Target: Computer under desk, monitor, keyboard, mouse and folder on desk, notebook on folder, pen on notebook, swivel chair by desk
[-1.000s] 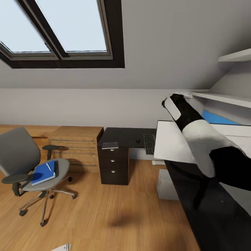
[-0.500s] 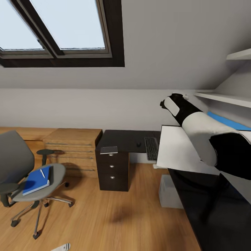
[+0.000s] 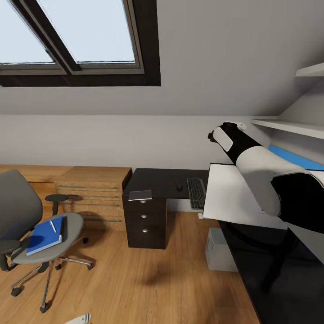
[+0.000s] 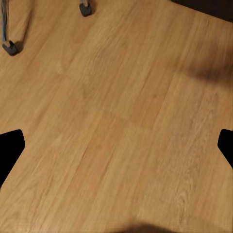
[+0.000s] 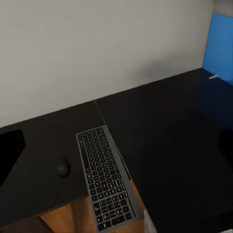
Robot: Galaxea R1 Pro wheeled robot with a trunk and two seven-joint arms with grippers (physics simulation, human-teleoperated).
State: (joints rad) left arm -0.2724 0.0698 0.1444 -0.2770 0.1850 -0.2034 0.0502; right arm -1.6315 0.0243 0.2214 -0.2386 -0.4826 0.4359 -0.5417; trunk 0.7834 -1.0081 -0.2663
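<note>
Keyboard (image 5: 107, 177) is the landmark: it lies on the dark tabletop (image 5: 170, 126), its near end overhanging the tabletop's front edge. Mouse (image 5: 63, 167) sits just beside it on the same surface. Monitor (image 3: 234, 195) appears as a white slab at the keyboard's other side, seen from the head view.

Swivel chair (image 3: 31, 220) stands well apart from the keyboard, out on the wood floor (image 4: 121, 121). Blue folder (image 3: 42, 235) lies on its seat, with a white pen (image 3: 52, 226) on top; notebook not separable from the folder at this size.

Right arm (image 3: 252, 166) is raised above the monitor. Right gripper state: cannot tell. Left gripper (image 4: 116, 150) points at bare floor, its dark tips far apart, so open and empty.

Judgement: keyboard and mouse look placed; the folder transfer is next. That calls for driving to the chair and lowering an arm.

No readable writing or brand anywhere.
</note>
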